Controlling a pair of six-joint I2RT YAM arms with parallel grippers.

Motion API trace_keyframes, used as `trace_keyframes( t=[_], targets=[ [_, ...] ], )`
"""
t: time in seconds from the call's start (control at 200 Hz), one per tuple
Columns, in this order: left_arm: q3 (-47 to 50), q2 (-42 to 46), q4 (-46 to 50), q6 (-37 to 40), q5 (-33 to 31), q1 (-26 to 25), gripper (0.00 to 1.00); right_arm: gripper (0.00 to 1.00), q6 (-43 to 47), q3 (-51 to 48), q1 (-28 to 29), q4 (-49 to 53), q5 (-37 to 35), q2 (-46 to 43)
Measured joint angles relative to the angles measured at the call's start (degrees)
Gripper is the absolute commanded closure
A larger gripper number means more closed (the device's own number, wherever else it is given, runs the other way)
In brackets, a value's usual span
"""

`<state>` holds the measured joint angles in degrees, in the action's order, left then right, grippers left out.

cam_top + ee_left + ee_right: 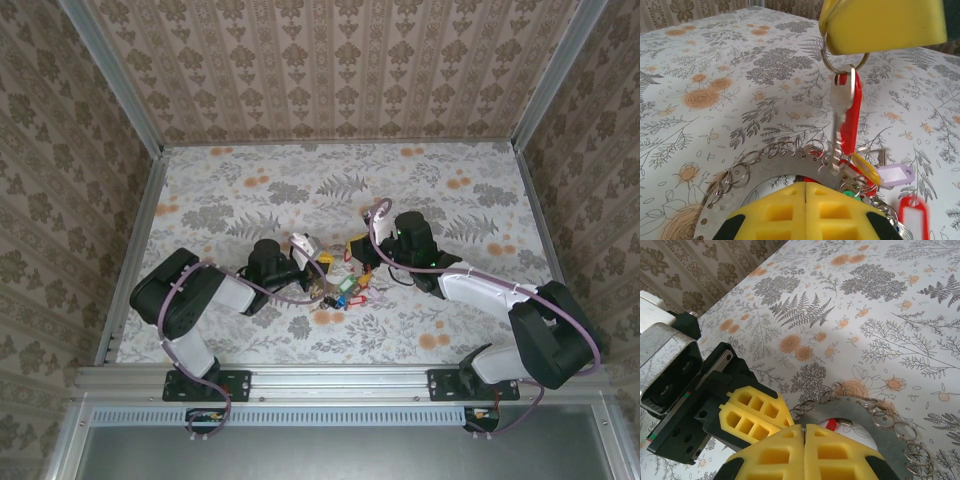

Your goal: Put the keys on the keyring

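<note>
Keyring [865, 415] clamped in the left gripper [805, 187], right gripper [804, 432] pinched shut holding red key [847, 115] by its loop.

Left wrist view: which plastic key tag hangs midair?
The long red tag, dangling with a silver key under the top yellow pad; the yellow tag and lilac tag lie below.

The table [300, 180] lay bare and passable across the top view's upper half and far sides. Mid-frame was blocked: left gripper [318, 260] and right gripper [356, 250], both clamped, stood tip to tip over keyring [865, 412] and keys [348, 295]. Walls [340, 70] hemmed three sides.
</note>
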<state>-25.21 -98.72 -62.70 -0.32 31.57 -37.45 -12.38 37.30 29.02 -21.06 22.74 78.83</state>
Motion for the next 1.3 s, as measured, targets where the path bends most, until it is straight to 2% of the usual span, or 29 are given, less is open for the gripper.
trace_keyframes(
  t=[0.12,0.325,0.425,0.555,0.675,0.725,0.825,0.965,1.06,1.15,1.19,1.23,1.295],
  targets=[
    [0.2,-0.3,-1.2,-0.9,-0.4,0.0,1.0,1.0,0.2,0.0,-0.1,1.9,-2.7,0.0],
    [0.2,1.8,0.1,-1.6,-2.1,0.0,0.81,1.0,-2.1,0.2,-3.8,14.5,-11.7,-2.0],
    [0.2,4.8,1.9,-1.6,-3.4,0.0,0.78,1.0,-4.7,2.6,-7.3,25.1,-16.7,-1.6],
    [-0.4,11.1,9.8,-1.6,-5.8,0.0,0.76,0.96,-6.4,8.0,-10.8,35.8,-19.9,3.8],
    [-2.3,16.4,19.0,-1.6,-7.7,0.0,0.73,0.92,-6.5,12.5,-11.3,41.4,-20.7,9.8],
    [-3.0,18.5,22.6,-1.7,-8.6,0.0,0.71,0.88,-6.3,14.6,-11.3,43.6,-20.9,12.7],
    [-3.9,22.6,29.9,-2.4,-10.6,0.0,0.69,0.7,-5.5,18.8,-11.3,46.6,-21.9,18.5],
    [-5.9,26.5,40.8,-5.8,-13.5,0.2,0.68,0.53,-4.7,23.5,-11.3,51.0,-24.1,20.9],
    [-8.3,27.1,48.0,-10.2,-13.9,0.9,0.55,0.46,-3.5,26.3,-11.3,51.9,-23.4,20.9],
    [-9.1,27.1,51.8,-15.2,-13.9,1.6,0.51,0.45,-2.5,27.4,-11.3,50.0,-17.3,20.7],
    [-9.1,26.8,53.0,-17.6,-13.8,1.9,0.52,0.45,-2.3,27.5,-11.2,48.8,-13.6,20.8],
    [-9.1,26.2,53.8,-19.9,-13.6,1.9,0.58,0.45,-2.1,27.8,-11.1,47.7,-10.0,21.0],
    [-9.4,24.2,55.1,-23.6,-12.2,1.9,0.62,0.45,-1.9,29.6,-10.7,46.5,-4.8,22.9]
  ],
)
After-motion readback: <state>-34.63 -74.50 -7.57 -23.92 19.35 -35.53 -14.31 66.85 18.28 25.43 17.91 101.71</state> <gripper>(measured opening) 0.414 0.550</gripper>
